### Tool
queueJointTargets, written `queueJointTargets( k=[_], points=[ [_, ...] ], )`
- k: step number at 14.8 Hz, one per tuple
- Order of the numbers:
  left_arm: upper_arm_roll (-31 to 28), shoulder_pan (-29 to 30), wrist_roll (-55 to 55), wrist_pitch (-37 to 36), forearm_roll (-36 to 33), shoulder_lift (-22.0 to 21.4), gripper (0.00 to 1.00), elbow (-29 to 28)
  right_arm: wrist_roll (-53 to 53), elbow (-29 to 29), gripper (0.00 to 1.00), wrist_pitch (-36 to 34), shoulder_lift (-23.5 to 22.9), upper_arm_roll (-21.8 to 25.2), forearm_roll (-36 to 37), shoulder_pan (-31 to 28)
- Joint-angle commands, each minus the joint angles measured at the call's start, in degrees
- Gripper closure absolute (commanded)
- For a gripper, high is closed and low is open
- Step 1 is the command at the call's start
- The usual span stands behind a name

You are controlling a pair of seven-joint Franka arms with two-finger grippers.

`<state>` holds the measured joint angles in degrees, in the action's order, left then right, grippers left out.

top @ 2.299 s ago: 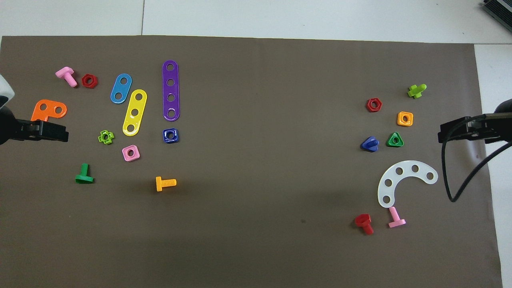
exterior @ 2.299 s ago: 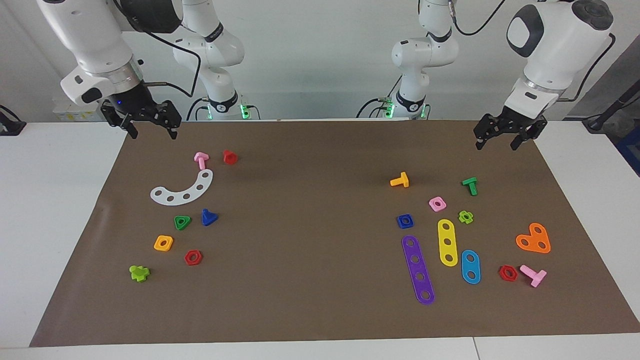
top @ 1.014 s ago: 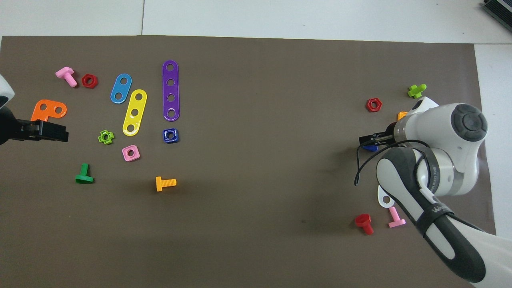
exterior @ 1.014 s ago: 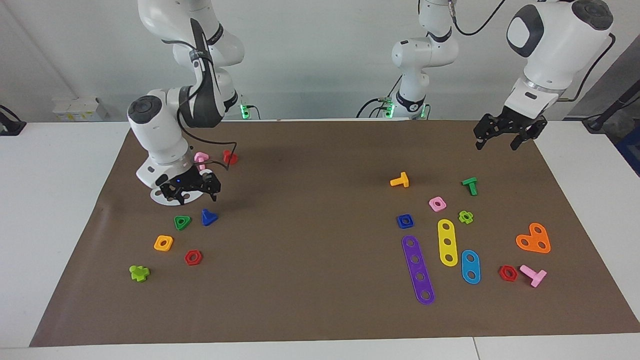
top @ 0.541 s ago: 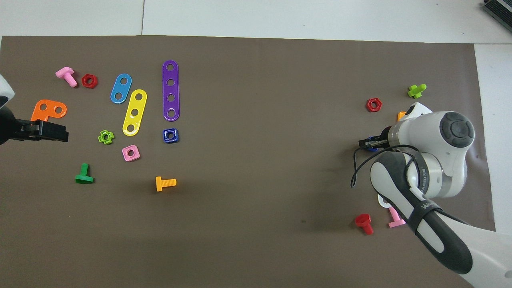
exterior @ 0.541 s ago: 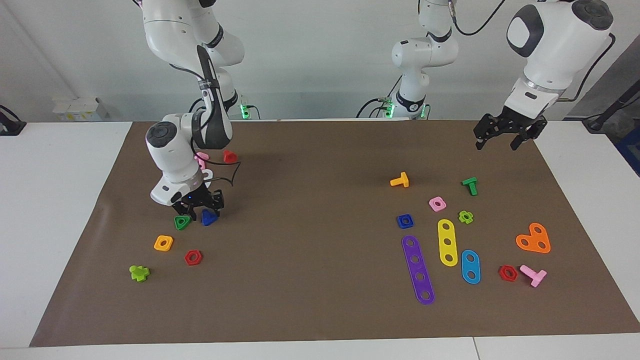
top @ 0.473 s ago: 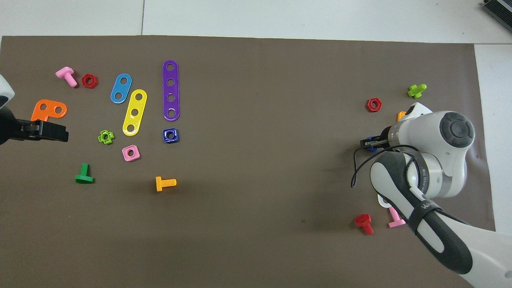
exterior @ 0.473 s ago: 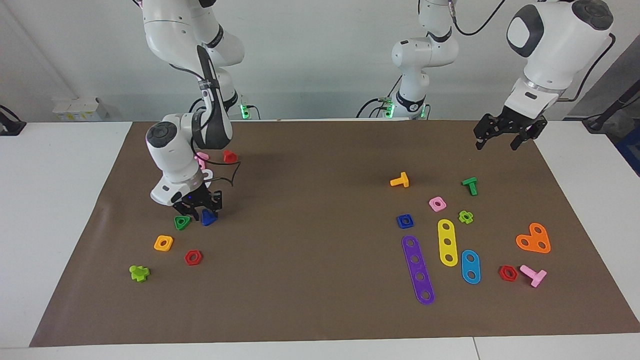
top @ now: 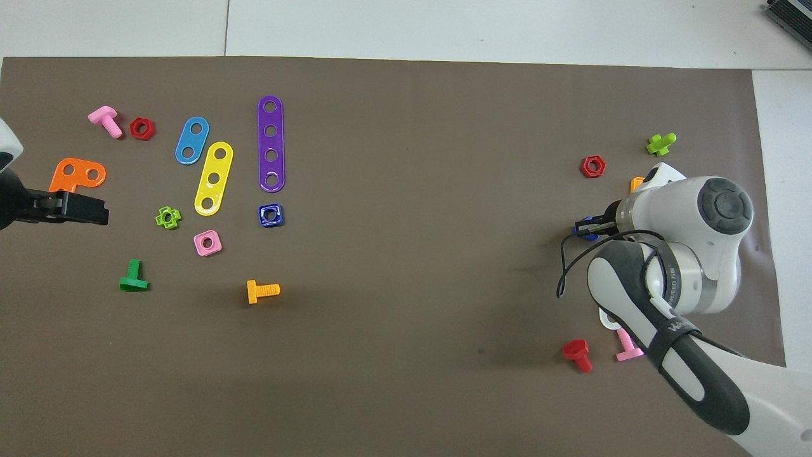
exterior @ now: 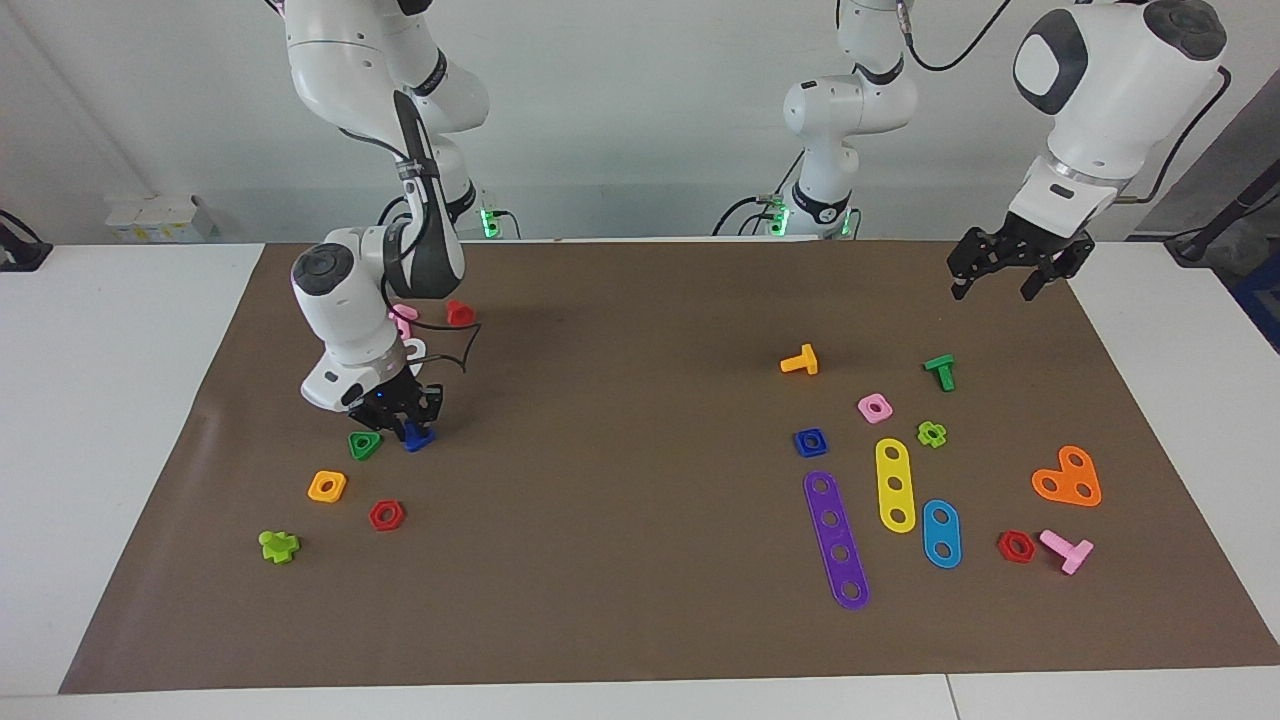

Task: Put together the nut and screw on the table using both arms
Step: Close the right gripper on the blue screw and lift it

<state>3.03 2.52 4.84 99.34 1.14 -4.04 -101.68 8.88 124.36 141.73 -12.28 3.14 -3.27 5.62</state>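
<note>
Between the right pincer's (exterior: 405, 424) fingers, pinched, sits the screw (exterior: 417, 436) (left pincer (exterior: 1008, 281) spread).

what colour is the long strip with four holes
Purple; the strip shows best in the overhead view.

One high camera faces the robots, another looks down; both share the mat (exterior: 640, 560)

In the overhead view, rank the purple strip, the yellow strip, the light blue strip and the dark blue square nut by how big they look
1. purple strip
2. yellow strip
3. light blue strip
4. dark blue square nut

All four lie flat on the mat close together, so nearness to the camera barely matters.
</note>
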Motion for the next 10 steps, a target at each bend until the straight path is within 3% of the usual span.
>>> queueJointTargets(
  k=[1,7,8,9,10],
  points=[
    [0.5,0.7,0.0,0.3,-0.4,-1.7,0.00,-1.6,2.5,0.9,0.66,1.1,0.5,-0.2,-1.7,-0.5],
    [0.5,0.7,0.0,0.3,-0.4,-1.7,0.00,-1.6,2.0,0.9,0.68,1.4,0.5,-0.2,-1.7,-0.5],
    [0.5,0.7,0.0,0.3,-0.4,-1.7,0.00,-1.6,2.1,0.9,0.74,1.4,0.5,-0.2,-1.7,-0.4],
    [0.5,0.7,0.0,0.3,-0.4,-1.7,0.00,-1.6,2.1,0.9,0.97,1.4,0.5,-0.2,-1.7,-0.5],
    [0.5,0.7,0.0,0.3,-0.4,-1.7,0.00,-1.6,1.8,0.9,1.00,1.4,0.4,-0.2,-1.7,-0.4]
  ],
)
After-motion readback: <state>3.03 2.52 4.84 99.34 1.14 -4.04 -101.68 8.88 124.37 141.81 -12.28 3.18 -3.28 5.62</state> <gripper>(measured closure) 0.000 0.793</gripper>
